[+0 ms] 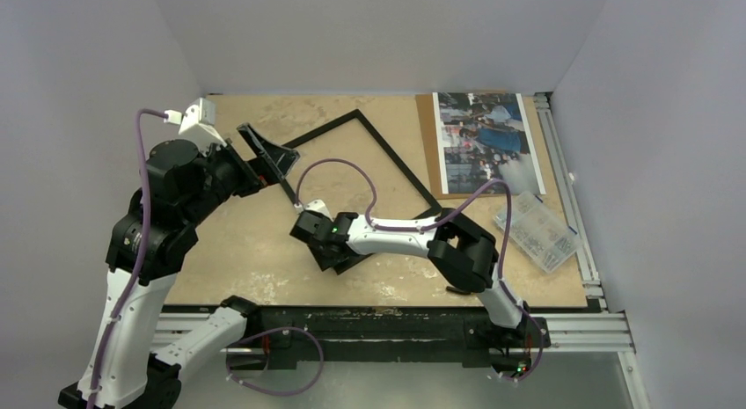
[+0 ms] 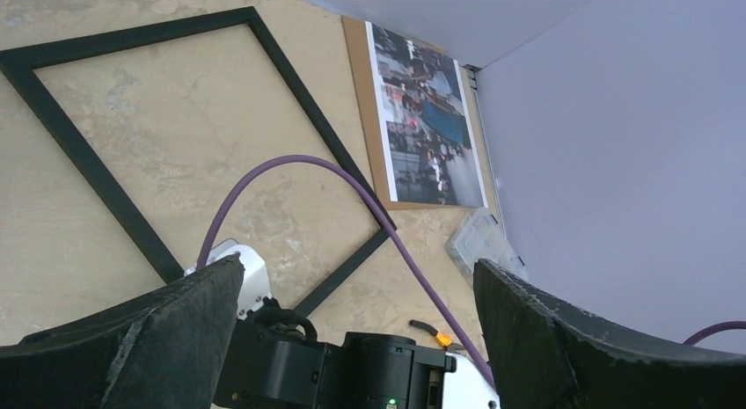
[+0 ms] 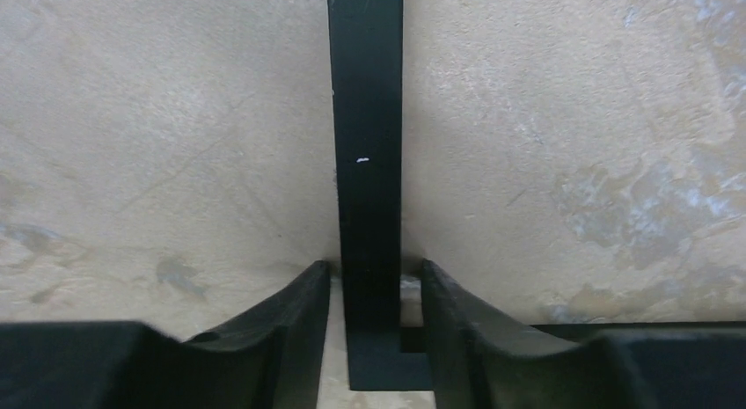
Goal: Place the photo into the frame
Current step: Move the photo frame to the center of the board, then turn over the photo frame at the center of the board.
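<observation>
Black thin-railed rectangular picture frame (image 3: 368, 163) is straddled at one rail by the right fingers (image 3: 290, 339), clamping unclear; left fingers (image 2: 158, 339) are held wide apart.

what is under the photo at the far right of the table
A brown backing board lies under the photo. Only a strip along one long side and its near end shows. The rest of the board, and anything between them, is covered.
</observation>
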Robot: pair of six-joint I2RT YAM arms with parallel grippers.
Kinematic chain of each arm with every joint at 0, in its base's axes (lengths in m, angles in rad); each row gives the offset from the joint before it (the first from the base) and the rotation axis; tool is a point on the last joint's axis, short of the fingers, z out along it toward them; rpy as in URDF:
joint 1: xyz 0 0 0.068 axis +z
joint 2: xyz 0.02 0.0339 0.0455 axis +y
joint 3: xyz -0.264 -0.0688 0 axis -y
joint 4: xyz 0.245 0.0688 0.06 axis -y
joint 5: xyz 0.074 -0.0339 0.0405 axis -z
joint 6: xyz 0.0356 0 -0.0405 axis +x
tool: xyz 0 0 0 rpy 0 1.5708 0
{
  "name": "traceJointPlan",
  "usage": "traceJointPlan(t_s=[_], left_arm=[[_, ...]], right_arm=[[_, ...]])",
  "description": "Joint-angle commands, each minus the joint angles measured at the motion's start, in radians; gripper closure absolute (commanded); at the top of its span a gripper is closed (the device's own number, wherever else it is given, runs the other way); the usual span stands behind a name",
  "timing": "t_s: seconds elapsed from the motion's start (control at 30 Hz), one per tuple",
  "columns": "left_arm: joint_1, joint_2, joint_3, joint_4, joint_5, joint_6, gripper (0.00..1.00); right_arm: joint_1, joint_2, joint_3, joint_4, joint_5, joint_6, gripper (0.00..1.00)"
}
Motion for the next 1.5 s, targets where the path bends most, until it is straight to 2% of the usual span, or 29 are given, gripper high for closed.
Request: traceJointPlan(t_s=[0.0, 0.03, 0.1, 0.17, 0.27, 0.33, 0.43, 0.53, 0.7, 0.77, 1.03, 1.2, 1.37, 1.47], left_arm=[[0.004, -0.006, 0.001, 0.041, 0.003, 0.001, 0.00], [0.004, -0.004, 0.003, 0.039, 0.000, 0.003, 0.00], [0.004, -0.003, 0.011, 0.034, -0.002, 0.007, 0.00], [0.004, -0.003, 0.016, 0.026, -0.006, 0.009, 0.00], [0.004, -0.008, 0.016, 0.021, -0.016, 0.012, 0.00], [0.004, -0.012, 0.017, 0.017, -0.022, 0.016, 0.00], [0.004, -0.011, 0.021, 0.006, -0.028, 0.024, 0.00], [0.004, -0.009, 0.021, -0.003, -0.027, 0.033, 0.00], [0.005, -0.002, 0.060, -0.079, -0.131, 0.046, 0.00], [0.004, -0.014, 0.057, -0.093, -0.176, 0.047, 0.00], [0.017, 0.005, 0.028, -0.181, -0.343, 0.040, 0.00], [0.167, 0.026, -0.084, -0.134, -0.152, -0.005, 0.00], [0.221, 0.030, -0.191, -0.059, -0.094, -0.061, 0.00], [0.262, 0.012, -0.295, 0.039, 0.026, -0.117, 0.00]], right_arm=[[-0.003, -0.035, 0.010, -0.065, 0.020, 0.031, 0.45], [-0.002, -0.034, 0.026, -0.072, 0.038, 0.021, 0.37], [-0.002, -0.027, 0.061, -0.077, 0.060, -0.004, 0.25], [-0.002, 0.001, 0.108, -0.087, 0.073, -0.028, 0.21], [-0.002, 0.057, 0.185, -0.118, 0.093, -0.042, 0.22], [-0.002, 0.094, 0.221, -0.134, 0.105, -0.055, 0.29], [-0.002, 0.142, 0.262, -0.149, 0.090, -0.058, 0.47], [-0.002, 0.156, 0.262, -0.146, 0.050, -0.057, 0.57], [-0.002, 0.100, 0.187, -0.083, -0.001, -0.055, 0.90], [-0.002, 0.076, 0.160, -0.062, -0.022, -0.051, 1.00], [-0.004, -0.048, 0.118, -0.035, -0.087, -0.025, 1.00], [-0.018, -0.125, 0.098, -0.036, -0.114, -0.007, 1.00], [-0.051, -0.204, 0.056, -0.023, -0.159, 0.010, 1.00], [-0.077, -0.257, 0.016, 0.006, -0.214, 0.019, 1.00]])
